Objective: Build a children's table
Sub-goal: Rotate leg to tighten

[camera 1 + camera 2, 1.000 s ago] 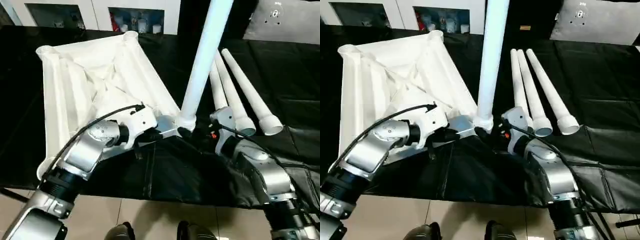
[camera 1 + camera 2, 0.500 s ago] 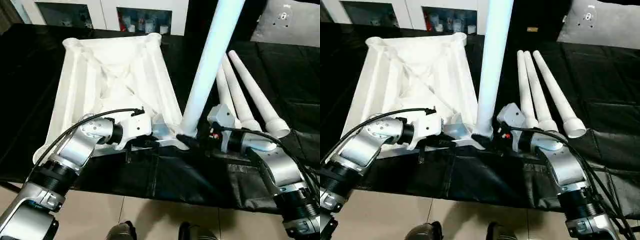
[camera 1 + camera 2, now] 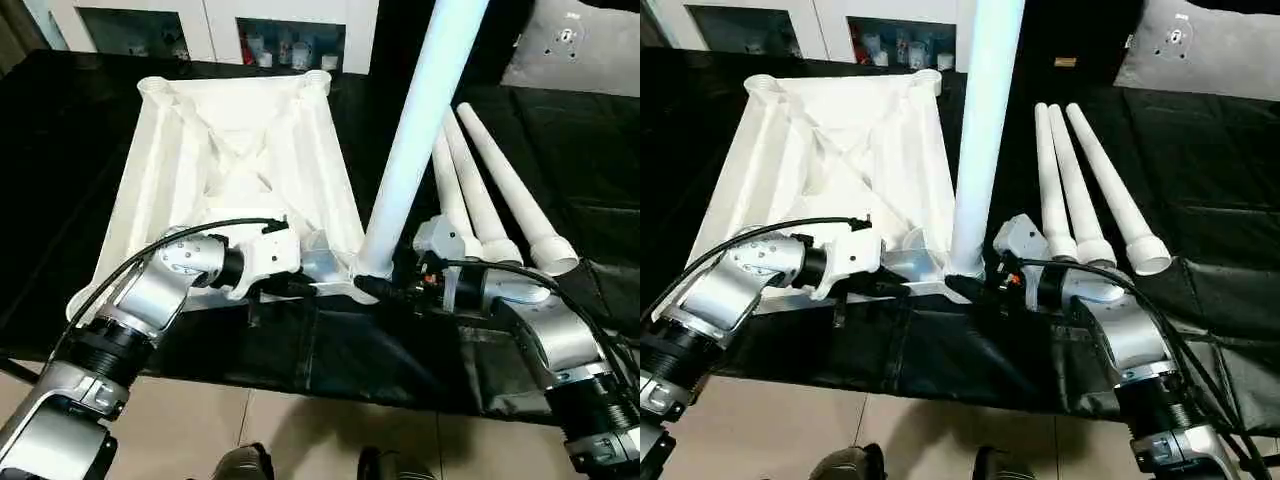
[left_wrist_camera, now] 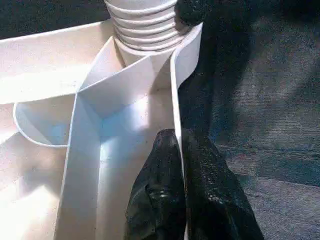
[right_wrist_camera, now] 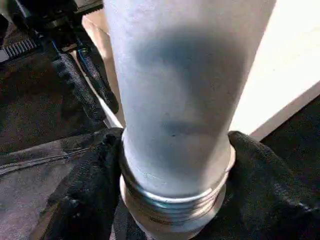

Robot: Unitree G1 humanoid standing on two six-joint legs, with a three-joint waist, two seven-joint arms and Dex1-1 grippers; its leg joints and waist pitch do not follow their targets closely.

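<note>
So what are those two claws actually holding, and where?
The left gripper pinches the table top's thin edge wall. The right gripper clasps the upright leg near its threaded end.

Upright leg [image 3: 420,140] at tabletop's [image 3: 200,160] corner

No legible text, labels, brand marks, numbers or signs in any view.
</note>
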